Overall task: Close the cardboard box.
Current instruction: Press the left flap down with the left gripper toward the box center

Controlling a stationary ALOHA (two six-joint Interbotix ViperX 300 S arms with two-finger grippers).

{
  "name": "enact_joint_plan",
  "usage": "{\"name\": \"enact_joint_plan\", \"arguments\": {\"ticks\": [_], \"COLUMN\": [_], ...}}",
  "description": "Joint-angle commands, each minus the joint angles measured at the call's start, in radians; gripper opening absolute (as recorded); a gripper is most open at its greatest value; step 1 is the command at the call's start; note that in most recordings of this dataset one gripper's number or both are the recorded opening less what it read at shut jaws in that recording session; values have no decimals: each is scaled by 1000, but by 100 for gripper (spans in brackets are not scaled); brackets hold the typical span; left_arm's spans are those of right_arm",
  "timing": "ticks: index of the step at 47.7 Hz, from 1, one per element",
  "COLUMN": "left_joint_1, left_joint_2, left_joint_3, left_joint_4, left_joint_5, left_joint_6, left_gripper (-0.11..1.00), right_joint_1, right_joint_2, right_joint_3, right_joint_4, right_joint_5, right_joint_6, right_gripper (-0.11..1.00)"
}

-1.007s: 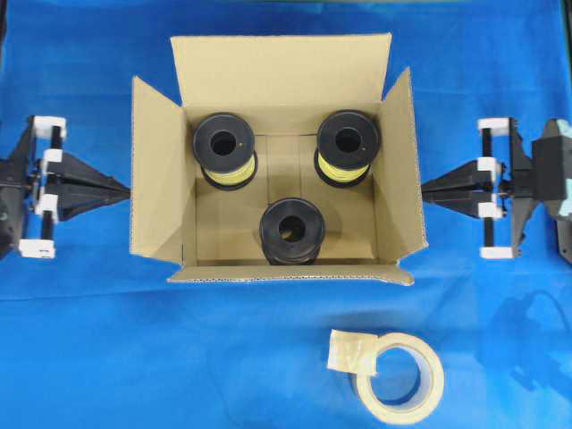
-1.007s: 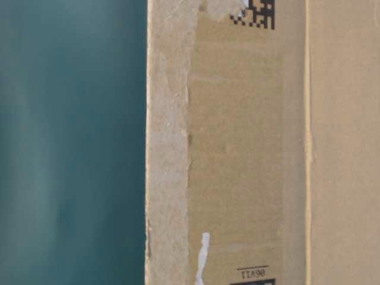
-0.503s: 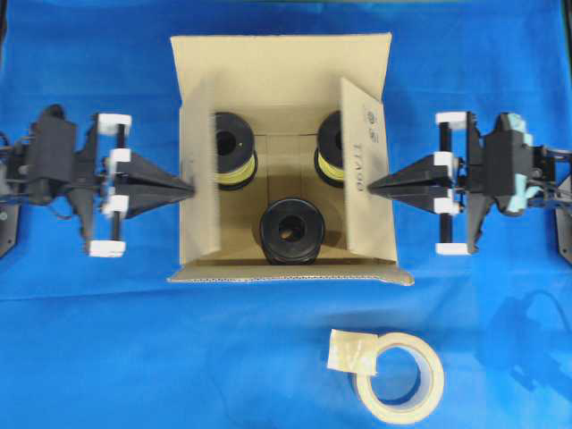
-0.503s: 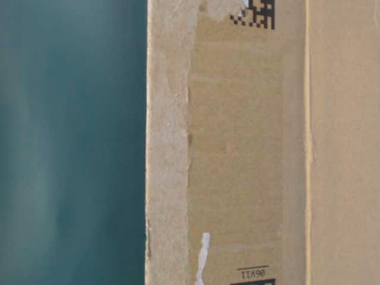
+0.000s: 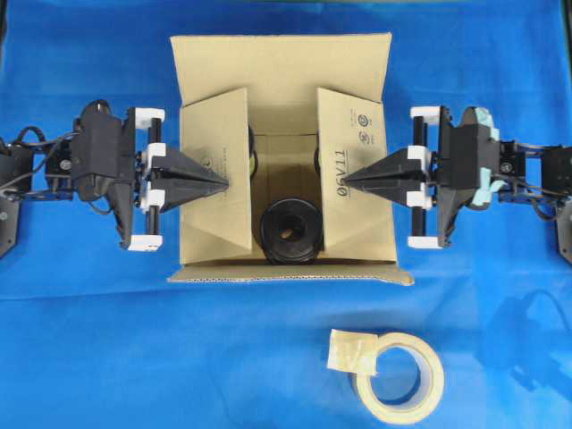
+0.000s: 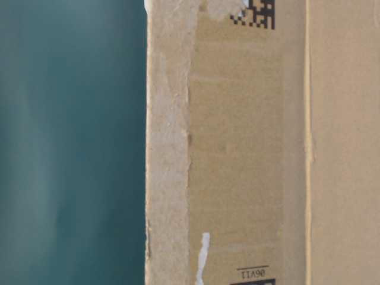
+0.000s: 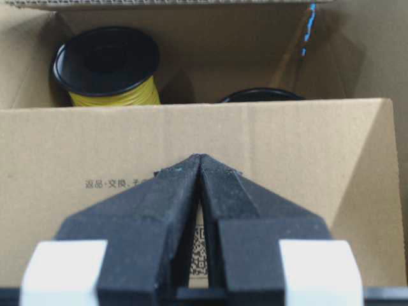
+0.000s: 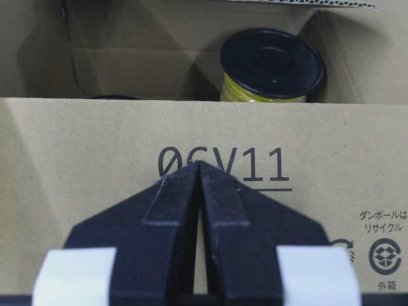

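Two end effectors are pressing on the box [image 5: 281, 156] from opposite sides. The box is sitting in the middle of the blue desk [image 5: 107, 357], toward its far edge in the overhead view. The left end effector [image 5: 223, 184] is showing its fingers pinched together into a point, gripping nothing, with the tip resting on the outer face of the left flap [image 5: 214, 179]. The right end effector [image 5: 349, 183] is likewise drawn together with nothing between its fingers, its tip lying on the right flap [image 5: 350, 170] beside the printed "06V11".

Both side flaps are leaning inward over the opening, with a gap between them. Through that gap one black spool [image 5: 290, 231] is showing near the front wall of the box. The far flap [image 5: 281, 67] is standing open, tipped away, and the near flap [image 5: 290, 273] is showing only as a thin edge along the front.

The left wrist view is showing a spool wound with yellow wire [image 7: 107, 67] beyond the flap's edge — and the rim of another black spool [image 7: 261, 95] just over it. The right wrist view is showing a yellow-wound spool [image 8: 271, 67] past the flap too.

A tape roll [image 5: 398, 375] is lying on the desk in front of the box, well apart from it. In the table-level view the box's side wall [image 6: 237, 148] is filling the right part, with old tape marks and a data-matrix code [image 6: 255, 13] at the top.
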Motion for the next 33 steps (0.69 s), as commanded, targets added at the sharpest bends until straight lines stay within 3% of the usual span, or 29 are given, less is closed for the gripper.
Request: {"name": "enact_joint_plan", "arguments": {"ticks": [1,16,33], "left_joint_1": [5,21,55], "left_joint_2": [15,123,155], "left_joint_3": [-26,-66,-126], "left_joint_4": [-3,-3,-3], "left_joint_5": [-3,-3,18], "left_joint_6": [2,-12,0], "left_gripper": [0,0,0], "right_joint_1": [-3,-5,-5], "right_joint_2": [12,118,120], "right_joint_3": [-25,-40,-44], "right_joint_4": [2,25,26], "right_joint_5": [-9,-11,-26], "right_joint_6": [0,14,14], "right_gripper": [0,0,0]}}
